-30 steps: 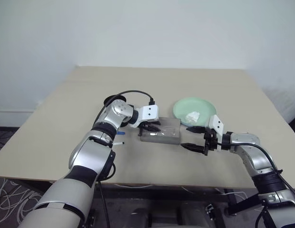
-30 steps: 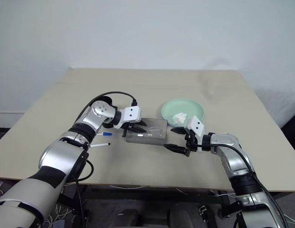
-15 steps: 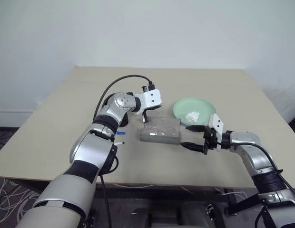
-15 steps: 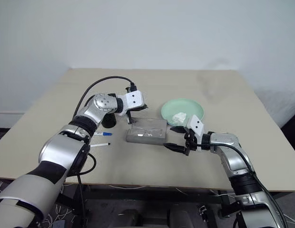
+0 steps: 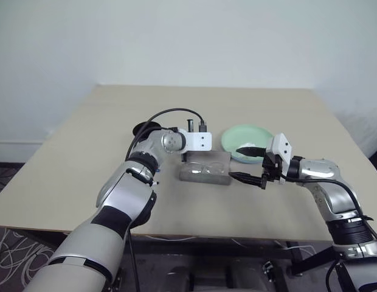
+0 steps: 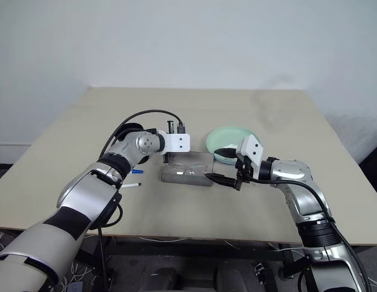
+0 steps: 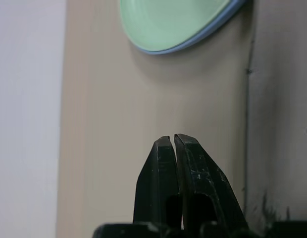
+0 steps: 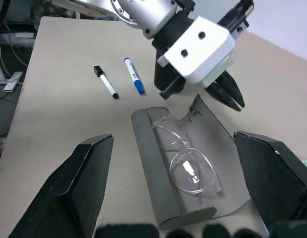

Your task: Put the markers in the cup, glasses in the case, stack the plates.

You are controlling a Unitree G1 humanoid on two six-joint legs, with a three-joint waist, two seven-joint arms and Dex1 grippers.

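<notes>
Already the glasses (image 8: 185, 158) lie in the open case (image 8: 153, 183) on the worktop (image 5: 85, 152): thin, fragile. Better to press the stiff lid's edge. Left claw (image 7: 176, 148) is pinched closed, empty; right claw (image 5: 246, 163) gapes wide, empty.

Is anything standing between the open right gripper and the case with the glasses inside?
Nothing visible does. The right gripper faces the open case directly, with the glasses lying inside. The shut left gripper hangs at the case's far side, not between.
</notes>
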